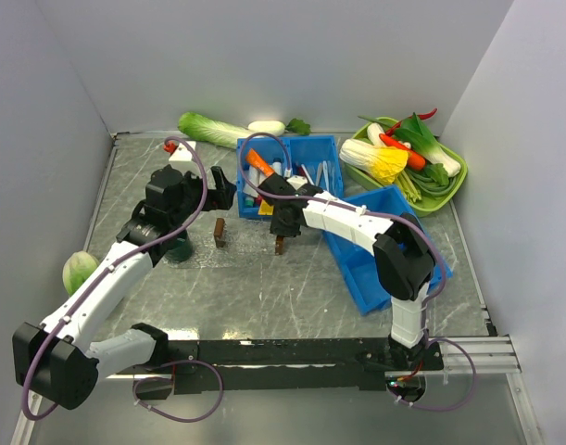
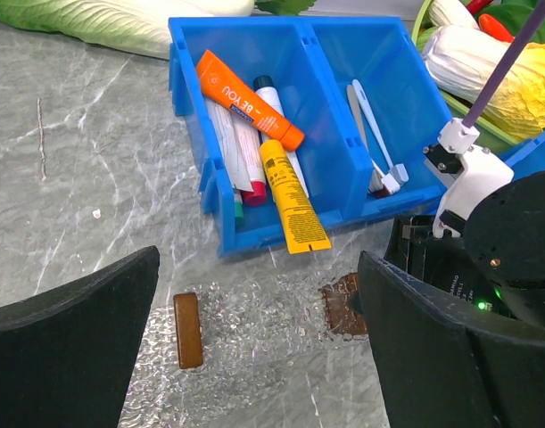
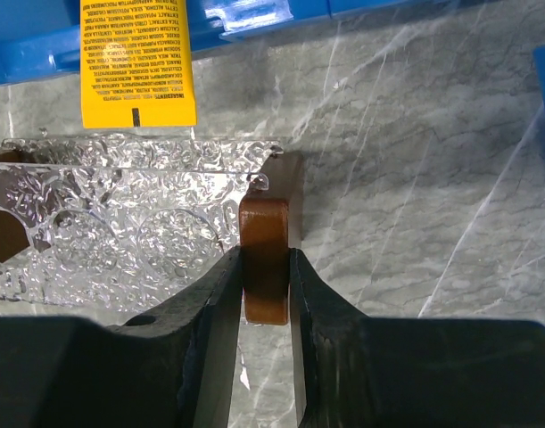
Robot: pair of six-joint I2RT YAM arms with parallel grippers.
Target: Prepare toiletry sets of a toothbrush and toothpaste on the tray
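Note:
The clear tray (image 2: pixel 263 312) lies on the table in front of the two-part blue bin (image 2: pixel 185 80), with a small brown block at each end. My right gripper (image 3: pixel 265 267) is shut on the right brown block (image 3: pixel 265 241) at the tray's edge (image 3: pixel 120 214). My left gripper (image 2: pixel 254 352) is open and empty above the tray. The yellow toothpaste (image 2: pixel 290 192) and orange toothpaste (image 2: pixel 250 100) lie in the bin's left compartment. A slim pale toothbrush (image 2: pixel 372 134) lies in the right compartment. No dark red toothbrush shows.
A second blue bin (image 1: pixel 375 269) stands tilted at the right. A green dish of vegetables (image 1: pixel 449 185) is at the back right. A leafy vegetable (image 1: pixel 213 130) lies along the back wall. A small cabbage (image 1: pixel 79 269) sits at the left edge.

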